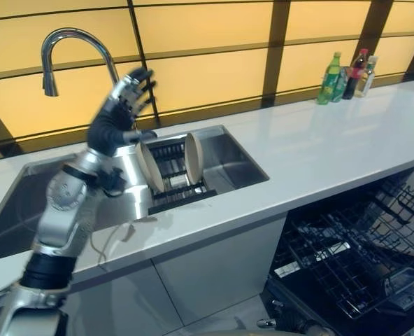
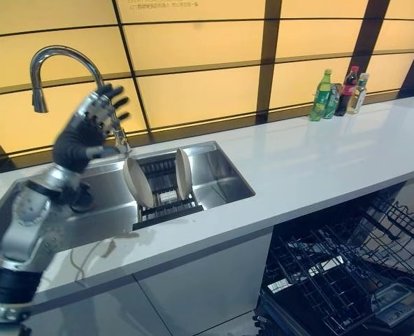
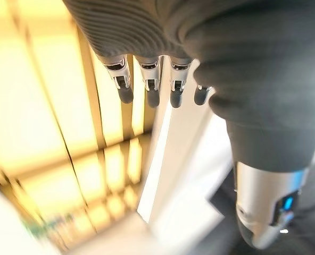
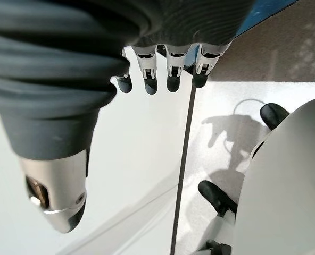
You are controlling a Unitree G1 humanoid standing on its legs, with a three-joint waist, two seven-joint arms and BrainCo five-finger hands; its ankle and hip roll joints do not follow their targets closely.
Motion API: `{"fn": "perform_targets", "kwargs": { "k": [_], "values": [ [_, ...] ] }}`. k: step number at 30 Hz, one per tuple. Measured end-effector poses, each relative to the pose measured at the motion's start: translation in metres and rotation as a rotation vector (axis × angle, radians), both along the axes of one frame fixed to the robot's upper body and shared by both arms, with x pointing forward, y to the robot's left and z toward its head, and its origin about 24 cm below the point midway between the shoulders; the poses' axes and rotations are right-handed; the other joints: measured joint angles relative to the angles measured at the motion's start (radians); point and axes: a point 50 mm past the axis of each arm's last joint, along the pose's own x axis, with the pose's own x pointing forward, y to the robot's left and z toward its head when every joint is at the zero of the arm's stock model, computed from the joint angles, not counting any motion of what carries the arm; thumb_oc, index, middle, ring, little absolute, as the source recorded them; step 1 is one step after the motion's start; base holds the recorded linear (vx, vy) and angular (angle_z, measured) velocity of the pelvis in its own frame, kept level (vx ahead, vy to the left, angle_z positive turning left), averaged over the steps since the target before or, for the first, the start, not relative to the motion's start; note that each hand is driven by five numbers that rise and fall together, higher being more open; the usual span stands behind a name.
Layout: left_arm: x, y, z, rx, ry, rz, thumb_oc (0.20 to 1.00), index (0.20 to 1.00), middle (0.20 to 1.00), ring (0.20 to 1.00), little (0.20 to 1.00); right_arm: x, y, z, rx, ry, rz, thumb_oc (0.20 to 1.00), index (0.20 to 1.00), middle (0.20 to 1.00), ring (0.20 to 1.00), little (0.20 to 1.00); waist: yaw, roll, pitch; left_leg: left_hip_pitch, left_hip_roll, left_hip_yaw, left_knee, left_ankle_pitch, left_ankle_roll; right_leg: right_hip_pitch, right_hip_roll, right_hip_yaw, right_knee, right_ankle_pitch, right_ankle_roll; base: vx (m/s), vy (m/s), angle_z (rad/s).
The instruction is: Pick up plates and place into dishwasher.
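Two beige plates stand on edge in a dark dish rack inside the steel sink: one plate on the left, the other plate on the right. My left hand is raised above the sink, just left of the plates and near the faucet, open with fingers spread and nothing in it. Its fingers point straight out in the left wrist view. My right hand hangs low with relaxed straight fingers, holding nothing.
A curved chrome faucet rises behind the sink. The white counter runs to the right, with three bottles at its back. Below it on the right the dishwasher stands open, its wire rack pulled out.
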Motion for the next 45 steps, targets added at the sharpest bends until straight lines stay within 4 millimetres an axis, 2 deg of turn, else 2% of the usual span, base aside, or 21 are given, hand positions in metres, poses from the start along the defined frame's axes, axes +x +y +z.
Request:
{"fn": "perform_targets", "kwargs": {
  "k": [2, 4, 5, 8, 14, 17, 19, 23, 33, 41, 45],
  "values": [
    [0.007, 0.031, 0.018, 0.158, -0.044, 0.255, 1.000, 1.000, 1.000, 1.000, 1.000, -0.001, -0.002, 0.000, -0.003, 0.006, 0.000, 1.000, 1.000, 1.000, 1.000, 1.000, -0.003, 0.001, -0.002, 0.000, 0.000, 0.001, 0.000, -0.001, -0.001, 0.000, 0.000, 0.000, 0.000, 0.000, 0.000, 0.05, 0.044, -0.01],
    [0.010, 0.052, 0.033, 0.315, -0.087, 0.437, 1.000, 1.000, 1.000, 1.000, 1.000, -0.002, -0.004, 0.000, -0.006, 0.011, 0.002, 1.000, 1.000, 1.000, 1.000, 1.000, -0.005, 0.001, -0.003, 0.000, 0.000, 0.002, 0.000, -0.001, -0.001, -0.001, 0.000, 0.000, 0.000, -0.001, 0.000, 0.05, 0.050, 0.00],
    [0.011, 0.055, 0.039, 0.390, -0.100, 0.487, 1.000, 1.000, 1.000, 1.000, 1.000, -0.003, -0.005, 0.000, -0.008, 0.014, 0.003, 1.000, 1.000, 1.000, 1.000, 1.000, -0.005, -0.001, -0.004, -0.001, -0.001, 0.002, 0.000, -0.001, -0.001, -0.001, -0.001, 0.000, 0.000, -0.001, 0.000, 0.06, 0.050, 0.00],
    [0.014, 0.054, 0.043, 0.631, -0.147, 0.570, 1.000, 1.000, 1.000, 1.000, 1.000, -0.005, -0.010, 0.000, -0.015, 0.020, 0.010, 1.000, 1.000, 1.000, 1.000, 1.000, -0.005, -0.001, -0.007, -0.001, -0.002, 0.002, 0.000, -0.001, -0.001, -0.001, -0.002, 0.000, 0.001, -0.001, 0.000, 0.06, 0.061, 0.00],
    [0.025, 0.044, 0.024, 1.161, -0.182, 0.593, 1.000, 1.000, 1.000, 1.000, 1.000, -0.007, -0.027, 0.006, -0.028, 0.022, 0.044, 1.000, 1.000, 1.000, 1.000, 1.000, -0.032, 0.002, -0.009, -0.004, -0.002, 0.015, 0.000, 0.000, -0.002, -0.008, -0.002, 0.007, 0.004, 0.001, 0.002, 0.06, 0.089, -0.03],
    [0.029, 0.040, 0.015, 1.312, -0.188, 0.569, 1.000, 1.000, 1.000, 1.000, 1.000, -0.012, -0.035, 0.007, -0.040, 0.038, 0.054, 1.000, 1.000, 1.000, 1.000, 1.000, -0.048, 0.005, -0.009, -0.017, -0.001, 0.031, 0.000, 0.004, -0.003, -0.028, -0.001, 0.018, 0.005, 0.007, 0.001, 0.05, 0.120, -0.11],
    [0.030, 0.044, 0.005, 1.408, -0.144, 0.555, 1.000, 1.000, 1.000, 1.000, 1.000, -0.014, -0.038, 0.007, -0.043, 0.050, 0.069, 1.000, 1.000, 1.000, 1.000, 1.000, -0.060, 0.007, -0.007, -0.016, -0.002, 0.035, 0.000, 0.006, -0.007, -0.029, -0.003, 0.022, 0.005, 0.007, 0.002, 0.04, 0.108, -0.08],
    [0.033, 0.055, -0.010, 1.514, -0.066, 0.555, 1.000, 1.000, 1.000, 1.000, 1.000, -0.014, -0.039, 0.008, -0.037, 0.052, 0.092, 1.000, 1.000, 1.000, 1.000, 1.000, -0.087, 0.015, 0.008, -0.019, -0.001, 0.053, 0.000, 0.006, -0.009, -0.043, -0.003, 0.037, 0.004, 0.012, 0.002, 0.00, 0.097, -0.14],
    [0.038, 0.076, -0.030, 1.648, 0.037, 0.614, 1.000, 1.000, 1.000, 1.000, 1.000, -0.006, -0.056, 0.017, -0.084, 0.024, 0.108, 1.000, 1.000, 1.000, 1.000, 1.000, -0.091, 0.035, 0.070, -0.084, -0.006, 0.054, 0.001, 0.030, -0.006, -0.117, -0.001, 0.045, 0.005, 0.037, -0.005, -0.06, 0.061, -0.02],
    [0.039, 0.079, -0.039, 1.707, 0.100, 0.597, 1.000, 1.000, 1.000, 1.000, 1.000, 0.010, -0.057, 0.022, -0.090, -0.017, 0.115, 1.000, 1.000, 1.000, 1.000, 1.000, -0.110, 0.036, 0.120, -0.090, -0.008, 0.054, 0.000, 0.033, -0.005, -0.123, -0.004, 0.046, 0.004, 0.041, -0.003, -0.01, 0.010, 0.00],
    [0.040, 0.078, -0.041, 1.715, 0.053, 0.605, 1.000, 1.000, 1.000, 1.000, 1.000, 0.011, -0.057, 0.022, -0.091, -0.019, 0.116, 1.000, 1.000, 1.000, 1.000, 1.000, -0.111, 0.033, 0.125, -0.103, -0.009, 0.054, 0.001, 0.033, -0.005, -0.136, -0.004, 0.046, 0.005, 0.041, -0.003, -0.02, 0.021, 0.00]
  ]
}}
